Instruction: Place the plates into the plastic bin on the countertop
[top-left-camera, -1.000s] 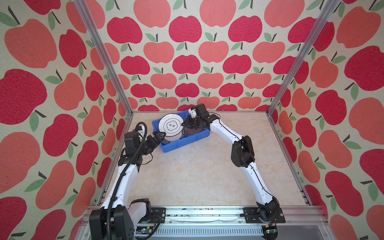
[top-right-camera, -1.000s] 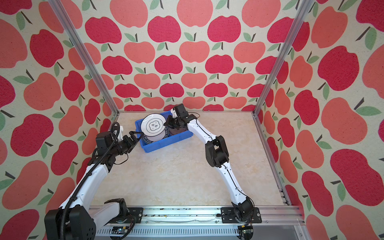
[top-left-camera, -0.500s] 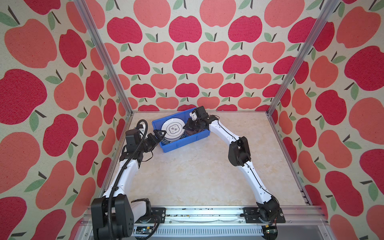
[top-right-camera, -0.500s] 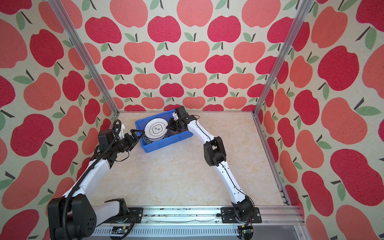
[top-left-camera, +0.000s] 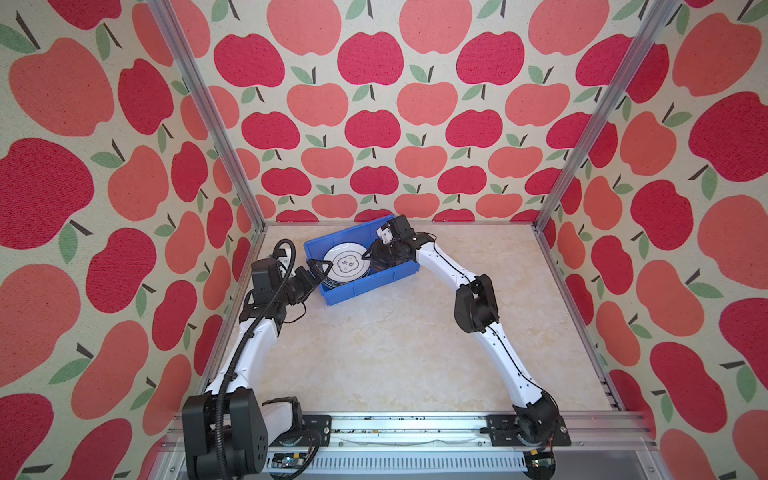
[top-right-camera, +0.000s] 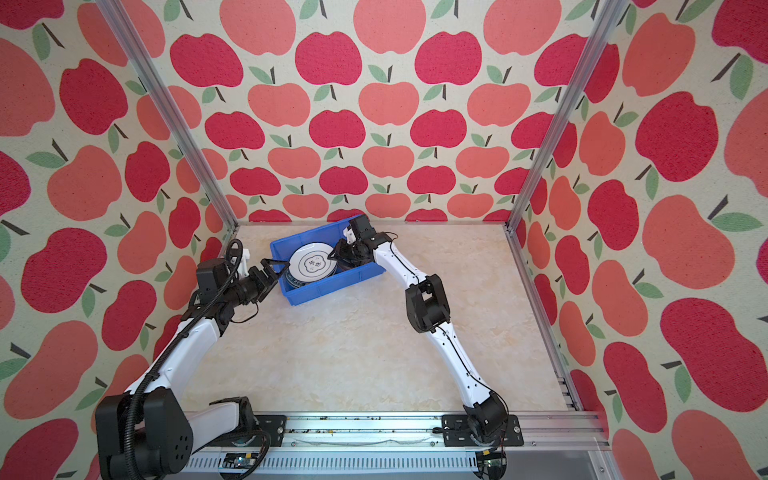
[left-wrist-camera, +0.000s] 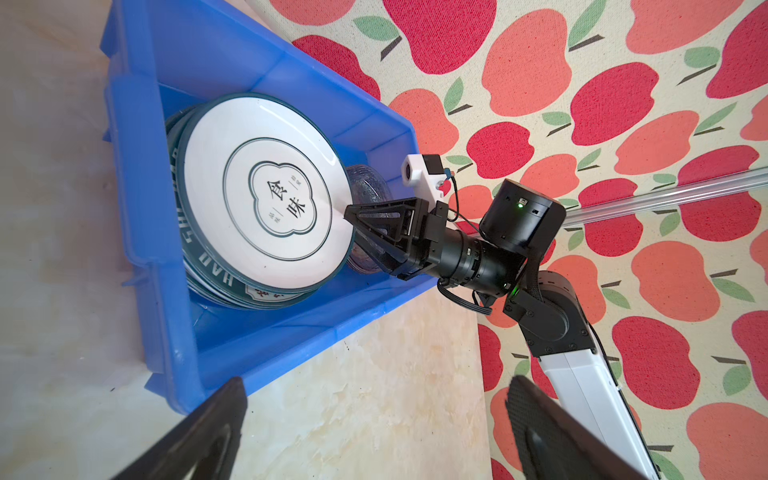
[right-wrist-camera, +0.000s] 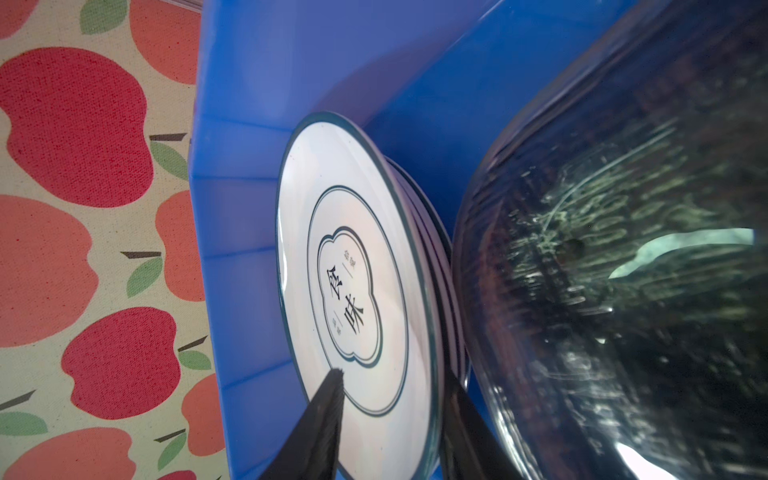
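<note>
The blue plastic bin (top-left-camera: 361, 287) (top-right-camera: 332, 287) stands at the back left of the countertop (top-left-camera: 395, 332). In it a white plate with thin black rings (top-left-camera: 347, 264) (left-wrist-camera: 266, 195) (right-wrist-camera: 353, 270) lies on top of a stack of green-rimmed plates (left-wrist-camera: 216, 270). Greyish glass plates (left-wrist-camera: 368, 183) (right-wrist-camera: 602, 249) are stacked beside them. My right gripper (top-left-camera: 368, 257) (left-wrist-camera: 351, 230) (right-wrist-camera: 395, 382) is open, its fingers parted above and below the ringed plate's rim. Just outside the bin's left end my left gripper (top-left-camera: 318, 270) (left-wrist-camera: 374, 386) is open and holds nothing.
Apple-patterned walls with aluminium posts (top-left-camera: 208, 124) close in the back and both sides. The bin sits close to the back left corner. An aluminium rail (top-left-camera: 415, 424) carrying both arm bases runs along the front edge.
The right gripper has lowered the tilted ringed plate flat onto the stack in the bin, and its jaws have parted. The left arm has hardly moved.
</note>
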